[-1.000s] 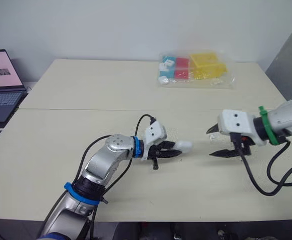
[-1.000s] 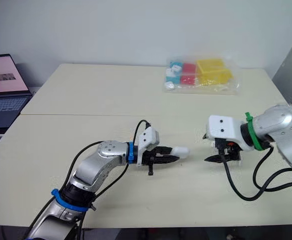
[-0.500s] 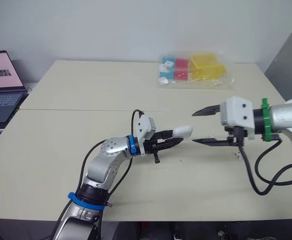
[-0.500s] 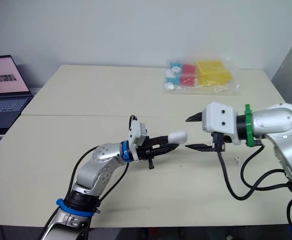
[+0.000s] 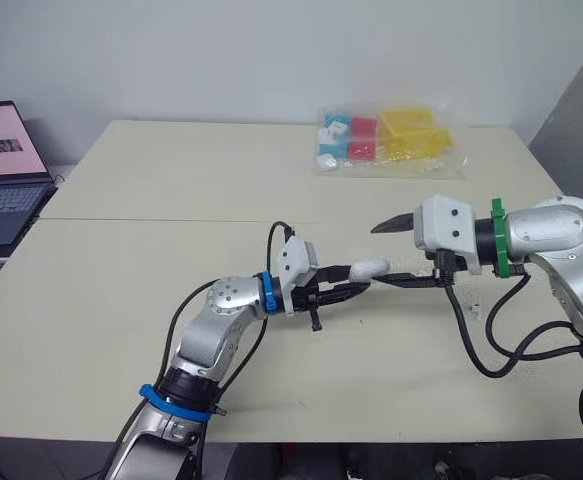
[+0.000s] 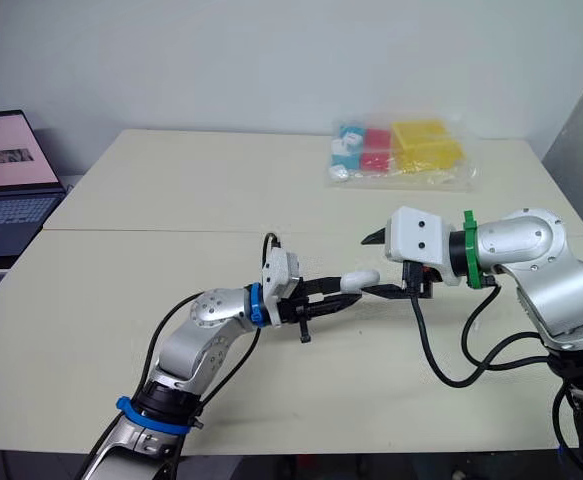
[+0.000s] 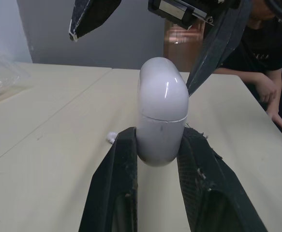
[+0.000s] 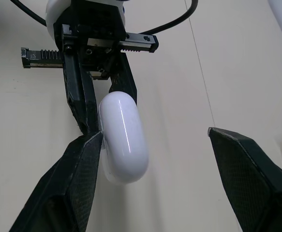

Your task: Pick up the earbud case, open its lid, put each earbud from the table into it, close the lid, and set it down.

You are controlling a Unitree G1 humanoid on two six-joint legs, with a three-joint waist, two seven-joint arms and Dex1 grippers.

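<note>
Earbud case (image 7: 162,111), glossy white and closed, clamped in left hand (image 7: 158,134); right hand (image 8: 155,136) apart.

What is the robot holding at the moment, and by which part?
Its left hand pinches the white earbud case by its lower half, below the lid seam. The open right hand grips nothing.

earbud case (image 5: 369,268) in left gripper (image 5: 351,285) | right gripper (image 5: 378,254) just right | bag (image 5: 386,140) behind | laptop (image 5: 1,170) left

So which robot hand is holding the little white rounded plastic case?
The left gripper, the one with the blue wrist band, is shut on the white earbud case. The right gripper, with the green band, is open, gripping nothing.
</note>
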